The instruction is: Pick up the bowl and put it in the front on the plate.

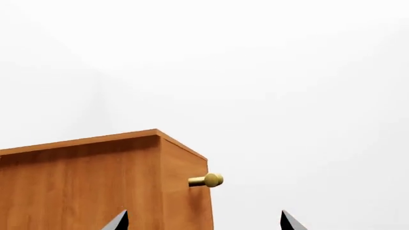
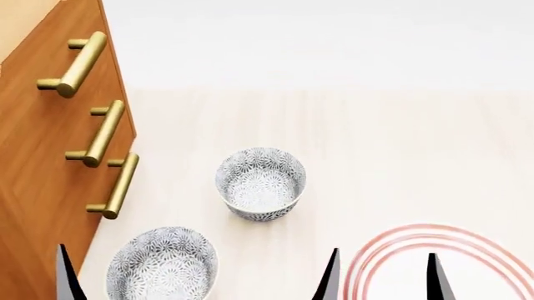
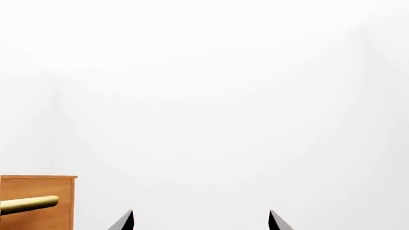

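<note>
Two grey-patterned bowls stand on the pale table in the head view: one bowl near the middle, another bowl at the lower left, cut by the frame edge. The red-ringed plate lies at the lower right, partly out of frame. My right gripper is open, its two dark tips over the plate's near left part. Only one fingertip of the left gripper shows there, left of the nearer bowl. In the wrist views the left gripper and the right gripper are open and hold nothing.
A wooden cabinet with three brass handles lines the table's left side. The left wrist view shows its corner and a brass knob just ahead of the gripper. The right wrist view shows mostly white wall.
</note>
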You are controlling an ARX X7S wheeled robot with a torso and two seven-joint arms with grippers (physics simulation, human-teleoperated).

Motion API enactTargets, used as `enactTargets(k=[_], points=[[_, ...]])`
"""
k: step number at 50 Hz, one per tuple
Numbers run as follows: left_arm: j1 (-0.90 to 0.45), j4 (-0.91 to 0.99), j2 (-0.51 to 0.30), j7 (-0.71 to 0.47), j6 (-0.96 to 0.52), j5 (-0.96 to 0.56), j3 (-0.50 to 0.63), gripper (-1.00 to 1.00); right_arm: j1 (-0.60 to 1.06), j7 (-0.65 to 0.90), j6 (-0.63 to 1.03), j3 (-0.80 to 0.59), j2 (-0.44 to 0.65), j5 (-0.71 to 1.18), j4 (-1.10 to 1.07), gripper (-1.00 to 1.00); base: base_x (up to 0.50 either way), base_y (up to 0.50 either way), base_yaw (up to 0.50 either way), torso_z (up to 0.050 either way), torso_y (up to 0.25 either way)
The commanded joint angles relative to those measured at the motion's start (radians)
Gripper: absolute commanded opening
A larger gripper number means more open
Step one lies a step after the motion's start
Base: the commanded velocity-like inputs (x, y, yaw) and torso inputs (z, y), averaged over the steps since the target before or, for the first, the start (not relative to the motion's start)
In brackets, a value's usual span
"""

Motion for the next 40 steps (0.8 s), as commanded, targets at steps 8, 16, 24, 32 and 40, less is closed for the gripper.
enactTargets(k=[8,16,24,32,40], points=[[-0.003,0.001,0.003,0.001,-0.052,0.031,0.005,1.0,0.006,0.007,0.042,-0.001,0.003,-0.001,0.012,1.0,0.0,0.0,0.0,0.0,-0.25],[-0.005,-0.004,-0.002,-0.005,-0.05,0.028,0.01,1.0,0.007,0.011,0.043,-0.006,0.007,0.001,0.013,1.0,0.0,0.0,0.0,0.0,-0.25],[-0.008,-0.007,-0.006,-0.007,-0.05,0.016,0.017,1.0,0.026,0.019,0.086,-0.011,0.017,0.007,0.007,1.0,0.0,0.0,0.0,0.0,-0.219],[-0.007,-0.006,-0.014,-0.012,-0.034,0.009,0.022,1.0,0.165,0.049,0.315,-0.014,0.03,0.033,-0.044,1.0,0.0,0.0,0.0,0.0,0.0],[-0.01,-0.009,-0.018,-0.012,-0.041,0.0,0.028,1.0,0.469,0.061,0.627,-0.026,0.034,0.079,-0.004,1.0,0.0,0.0,0.0,0.0,0.0]])
